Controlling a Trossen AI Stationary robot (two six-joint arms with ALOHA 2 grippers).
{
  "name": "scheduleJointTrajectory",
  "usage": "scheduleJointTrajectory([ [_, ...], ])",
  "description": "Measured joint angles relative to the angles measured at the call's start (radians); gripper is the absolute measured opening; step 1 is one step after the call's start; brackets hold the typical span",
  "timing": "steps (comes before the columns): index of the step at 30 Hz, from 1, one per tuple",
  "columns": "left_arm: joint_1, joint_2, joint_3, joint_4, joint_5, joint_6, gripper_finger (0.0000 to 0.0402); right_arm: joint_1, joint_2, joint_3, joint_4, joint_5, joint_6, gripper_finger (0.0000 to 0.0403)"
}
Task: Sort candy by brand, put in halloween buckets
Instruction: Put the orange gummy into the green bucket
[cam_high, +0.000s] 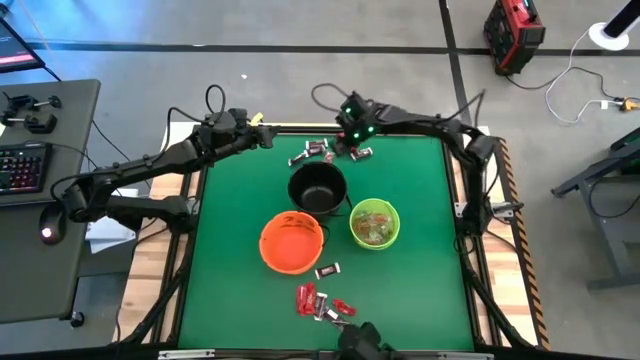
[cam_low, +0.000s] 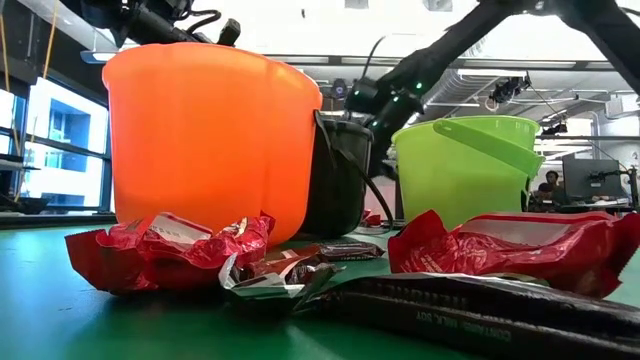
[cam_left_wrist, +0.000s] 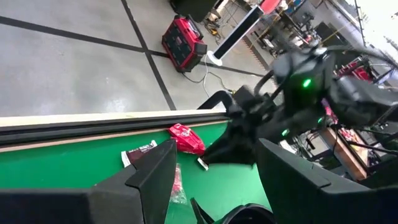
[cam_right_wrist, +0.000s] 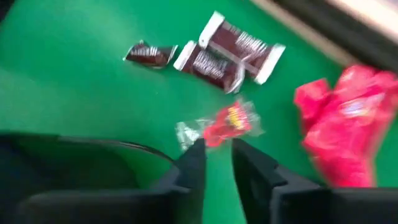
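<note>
Candy lies in two scatters on the green tabletop (cam_high: 410, 260); a far cluster (cam_high: 330, 152) of dark brown and silver bars plus red wrappers sits by the far edge, behind the black bucket (cam_high: 317, 187); a near cluster of crumpled red wrappers (cam_high: 318, 302) sits at the front edge, with one lone dark brown piece (cam_high: 327, 269) between it and the orange bucket (cam_high: 291, 242); up close in the low view the red wrappers are glossy, creased and torn-looking, with white lettering, and a long dark bar lies across the foreground.

Buckets stand grouped mid-tabletop; black farthest, orange to the near left, lime green bucket (cam_high: 375, 223) to the near right; all upright; the green one holds some pale and reddish pieces; the orange one shows only its ribbed floor.

Right pincer (cam_right_wrist: 216, 152) hangs low over the far cluster, just at a small red twist-wrapped sweet (cam_right_wrist: 231, 122) with clear crinkled ends; fingers stand close together with a narrow gap, the sweet lying at their tips, not grasped; two brown bars (cam_right_wrist: 227, 53) and a smaller brown piece (cam_right_wrist: 148, 53) lie beyond it; a big red wrapper (cam_right_wrist: 348, 124) lies to one side.

Left pincer (cam_left_wrist: 211, 180) hovers at the far left corner of the tabletop, released, fingers wide apart, nothing between them.
</note>
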Motion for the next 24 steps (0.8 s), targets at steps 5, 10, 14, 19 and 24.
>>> scheduleJointTrajectory([
  [5, 0.000, 0.000, 0.000, 0.000, 0.001, -0.006, 0.0207, 0.048, 0.056, 0.000, 0.036, 0.057, 0.201, 0.0156],
  [10, 0.000, 0.000, 0.000, 0.000, 0.003, -0.001, 0.0207, 0.083, 0.083, 0.000, 0.054, 0.237, 0.330, 0.0211],
  [14, 0.000, 0.000, 0.000, 0.000, 0.004, 0.000, 0.0207, 0.088, 0.094, 0.000, 0.088, 0.273, 0.353, 0.0214],
  [19, 0.000, 0.000, 0.000, 0.000, 0.003, 0.022, 0.0207, 0.093, 0.097, 0.000, 0.102, 0.284, 0.363, 0.0211],
  [24, 0.000, 0.000, 0.000, 0.000, 0.004, 0.034, 0.0207, 0.093, 0.097, 0.000, 0.087, 0.267, 0.402, 0.0211],
])
